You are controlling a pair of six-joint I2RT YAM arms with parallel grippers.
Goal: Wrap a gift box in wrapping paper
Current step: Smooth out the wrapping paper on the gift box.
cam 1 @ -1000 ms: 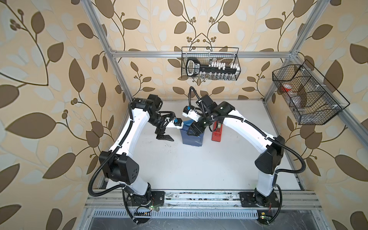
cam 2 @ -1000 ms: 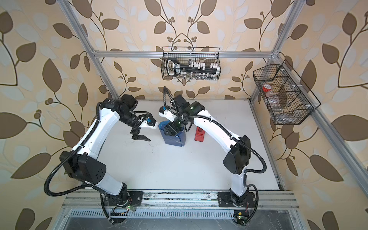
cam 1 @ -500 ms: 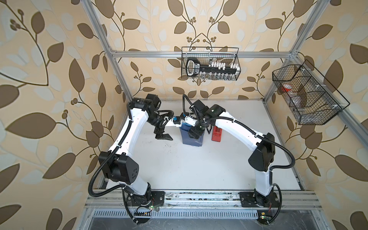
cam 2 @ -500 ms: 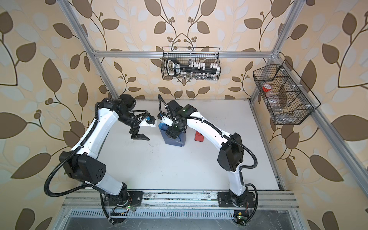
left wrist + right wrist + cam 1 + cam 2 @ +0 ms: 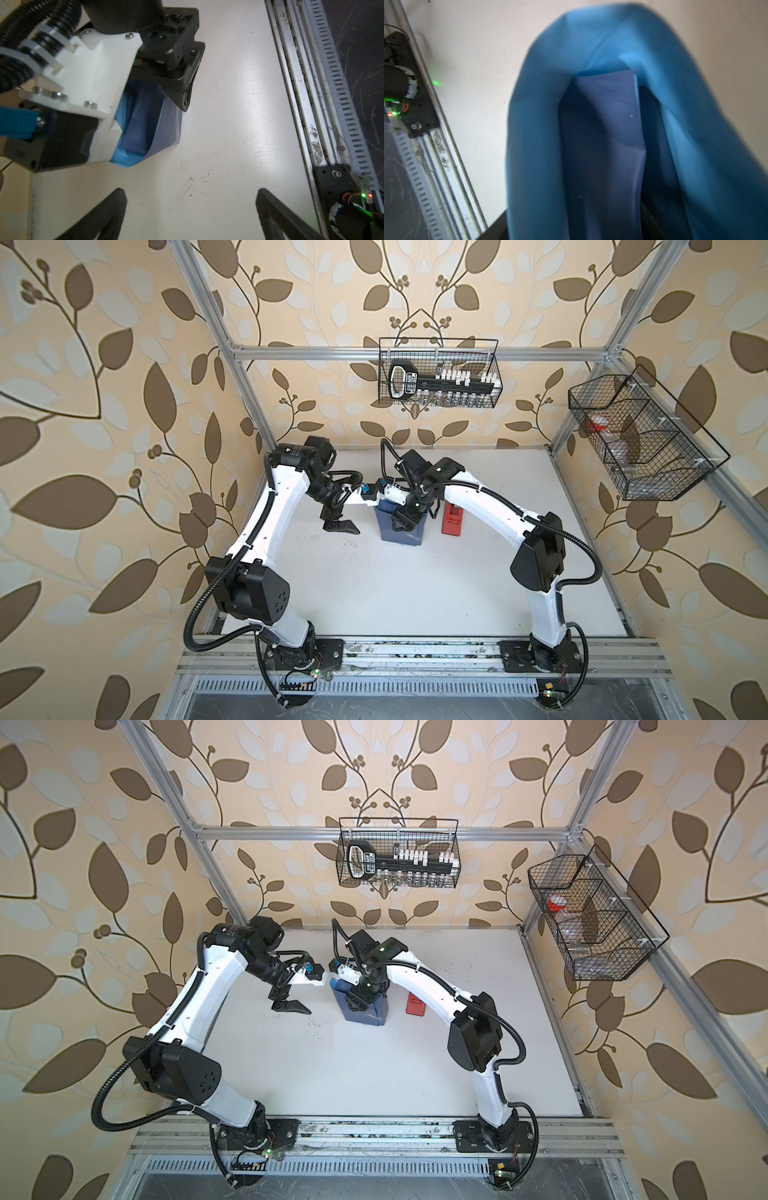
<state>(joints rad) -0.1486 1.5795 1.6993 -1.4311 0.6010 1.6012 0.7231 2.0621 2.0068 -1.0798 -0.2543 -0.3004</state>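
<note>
The wrapping paper (image 5: 398, 534) is standing up as a loose, open-topped sleeve on the far middle of the desk (image 5: 415, 597). Its dark slate face is turning outward and its light blue face (image 5: 533, 128) is curling inward. The gift box (image 5: 135, 135) is sitting down inside. Only a dark, straight-edged panel is showing between the folds in the left wrist view, and I am taking that for the box without being sure.

To my eye the paper is looking thin, light and floppy. It is likely going to buckle wherever it is not creased and tear if pinched hard or pulled sideways. The best hold seems to be a shallow pinch on the free top edge of a flap, close to a fold line. The box is looking stiff and light, so it is probably going to slide on the smooth desk unless something is pressing it down.

The right arm (image 5: 478, 493) is reaching in from the right, and the right jaws are sitting in the mouth of the sleeve. One finger (image 5: 186, 97) is lying against the outside of a paper wall. I cannot tell whether the jaws are pinching that wall or only resting there.

The left arm (image 5: 282, 497) is holding the left jaws spread wide and empty over bare desk, just left of the paper and not touching it. A red tape dispenser (image 5: 453, 519) is lying just right of the paper.
</note>
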